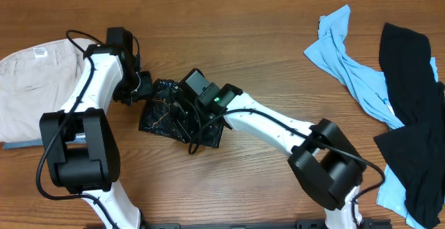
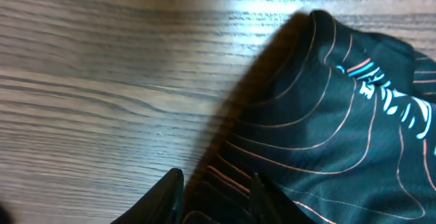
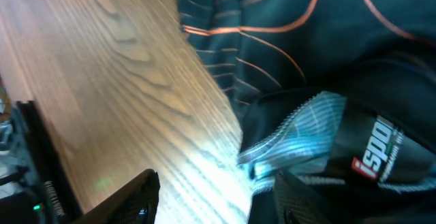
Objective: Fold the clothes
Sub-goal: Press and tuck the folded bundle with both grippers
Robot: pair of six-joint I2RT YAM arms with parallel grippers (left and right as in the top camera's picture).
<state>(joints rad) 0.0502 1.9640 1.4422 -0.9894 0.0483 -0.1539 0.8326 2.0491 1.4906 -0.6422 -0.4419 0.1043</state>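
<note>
Two grippers at jersey (image 2: 320,115) (black, orange contour lines): left gripper (image 2: 214,183) narrow, hem between, grip unclear; right gripper (image 3: 211,197) wide, straddling edge.

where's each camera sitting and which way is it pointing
Overhead: fixed above the table, facing down on the left arm, right arm and jersey.
Left wrist: on the left arm, facing down past the left gripper at the jersey's edge.
Right wrist: on the right arm, facing down past the right gripper at a logo fold.
Both wrist views share the jersey.
</note>
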